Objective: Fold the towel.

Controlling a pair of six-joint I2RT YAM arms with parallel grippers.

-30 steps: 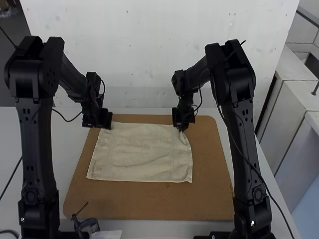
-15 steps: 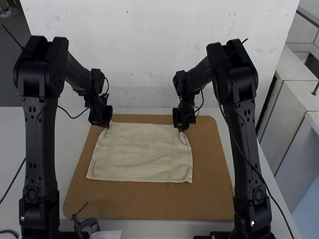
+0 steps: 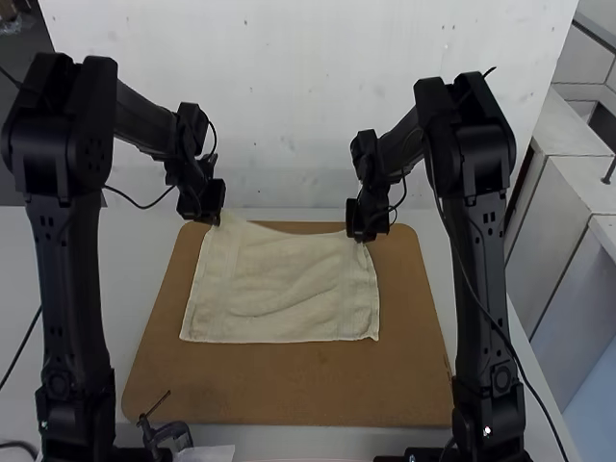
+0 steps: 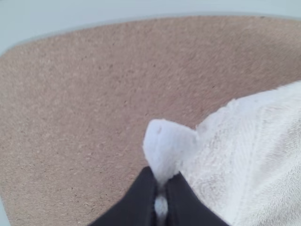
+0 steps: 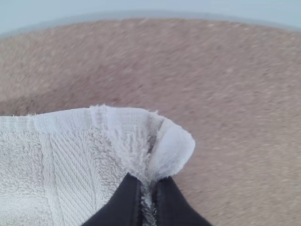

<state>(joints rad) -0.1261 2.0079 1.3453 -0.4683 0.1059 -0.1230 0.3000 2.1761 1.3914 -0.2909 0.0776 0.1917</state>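
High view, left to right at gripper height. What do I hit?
Left arm's long black link → black left gripper → cream cloth towel, far edge sagging between the grippers → black right gripper → right arm's long black link.

Towel (image 3: 279, 294) is cream in high view, near white in both wrist views, with a band of fine diagonal lines in right wrist view. Board (image 3: 298, 385) is brown, pale-flecked; table (image 3: 130, 260) is whitish. Left arm (image 3: 65, 279) and right arm (image 3: 478, 279) are black.
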